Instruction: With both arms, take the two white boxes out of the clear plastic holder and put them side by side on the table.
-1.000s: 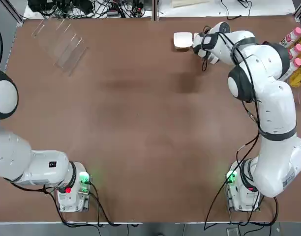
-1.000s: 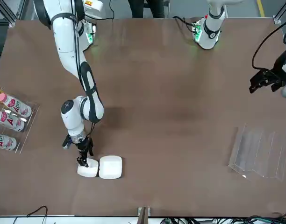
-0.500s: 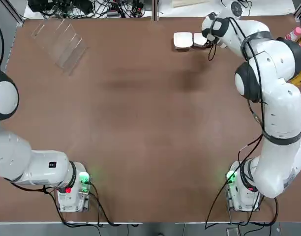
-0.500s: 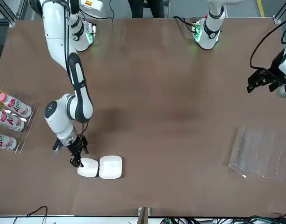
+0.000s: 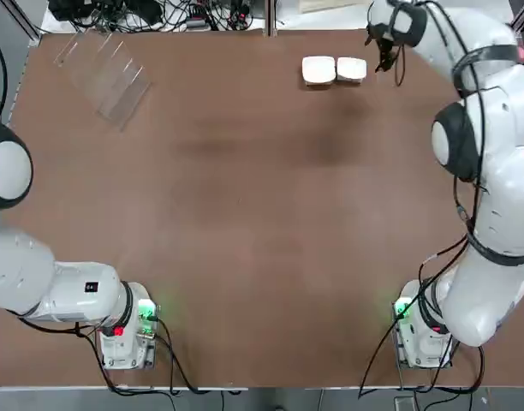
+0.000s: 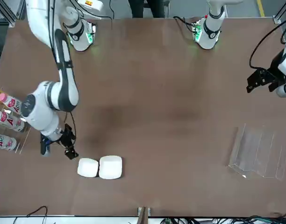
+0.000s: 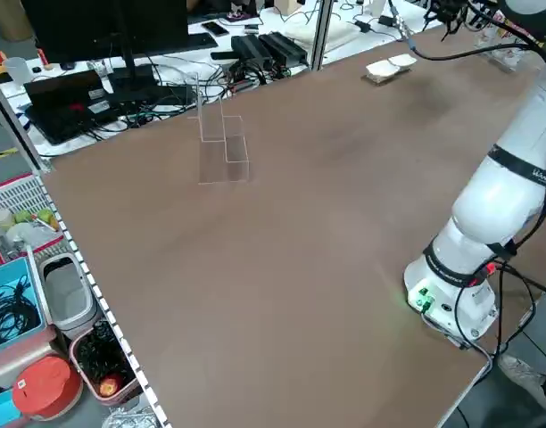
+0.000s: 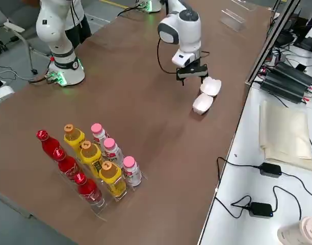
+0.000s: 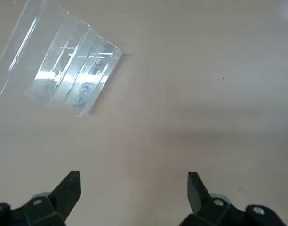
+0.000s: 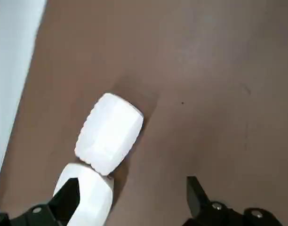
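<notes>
The two white boxes [image 5: 318,70] [image 5: 351,69] lie side by side, touching, near the far edge of the table [image 5: 245,214]; the front view shows them too [image 6: 110,167] [image 6: 88,167]. My right gripper [image 6: 56,151] hovers open just to their right and holds nothing. In its wrist view [image 10: 132,197] both boxes [image 10: 110,133] [image 10: 90,200] lie on the table below, the nearer one beside one finger. The clear plastic holder [image 5: 104,73] stands empty at the far left. My left gripper [image 6: 260,80] is open, raised near the holder [image 9: 64,80].
A rack of pink-capped, yellow and red bottles [image 8: 89,158] stands at the table's right edge, close to the right arm [image 6: 7,121]. A metal post [image 5: 268,17] and cables lie just beyond the far edge, behind the boxes.
My right gripper opened, let go of the right-hand box and drew back to the right and up. That box now lies beside the other. The left arm barely moved.
</notes>
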You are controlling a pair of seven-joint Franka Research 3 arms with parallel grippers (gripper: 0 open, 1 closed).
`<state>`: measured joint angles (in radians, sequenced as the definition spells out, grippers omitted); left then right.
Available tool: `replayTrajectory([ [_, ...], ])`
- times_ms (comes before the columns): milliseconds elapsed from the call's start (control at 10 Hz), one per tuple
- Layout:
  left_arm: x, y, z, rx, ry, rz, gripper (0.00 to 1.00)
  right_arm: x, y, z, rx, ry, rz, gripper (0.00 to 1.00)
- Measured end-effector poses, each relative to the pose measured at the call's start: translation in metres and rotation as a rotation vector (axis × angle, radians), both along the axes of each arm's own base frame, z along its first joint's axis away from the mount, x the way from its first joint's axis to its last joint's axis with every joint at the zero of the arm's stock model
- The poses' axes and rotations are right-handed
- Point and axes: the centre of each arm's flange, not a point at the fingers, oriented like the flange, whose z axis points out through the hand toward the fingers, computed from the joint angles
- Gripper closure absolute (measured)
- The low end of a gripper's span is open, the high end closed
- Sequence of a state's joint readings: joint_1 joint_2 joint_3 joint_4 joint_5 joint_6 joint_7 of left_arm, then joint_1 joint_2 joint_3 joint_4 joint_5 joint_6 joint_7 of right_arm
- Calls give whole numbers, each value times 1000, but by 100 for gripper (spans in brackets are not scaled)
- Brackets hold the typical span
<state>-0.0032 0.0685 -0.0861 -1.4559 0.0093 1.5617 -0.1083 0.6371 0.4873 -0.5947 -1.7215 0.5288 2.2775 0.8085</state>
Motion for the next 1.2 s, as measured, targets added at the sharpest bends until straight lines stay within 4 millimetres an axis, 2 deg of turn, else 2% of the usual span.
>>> replayTrajectory([
  [200,0,-1,0,0,2,-1,0,-9,-20,33,-86,37,375,0],
  [300,0,0,0,0,2,0,0,-11,-23,45,-122,51,534,0],
  [500,0,1,-1,0,3,2,0,-11,-17,66,-133,48,728,0],
  [900,-3,2,-3,2,28,6,0,-27,8,117,-130,-3,886,0],
  [1000,-3,2,-3,2,29,6,0,-32,8,128,-127,-5,912,0],
  [1100,-3,2,-3,2,30,7,0,-36,-6,135,-123,8,926,0],
  [1200,-3,2,-3,3,31,6,0,-40,-30,146,-133,23,937,0],
])
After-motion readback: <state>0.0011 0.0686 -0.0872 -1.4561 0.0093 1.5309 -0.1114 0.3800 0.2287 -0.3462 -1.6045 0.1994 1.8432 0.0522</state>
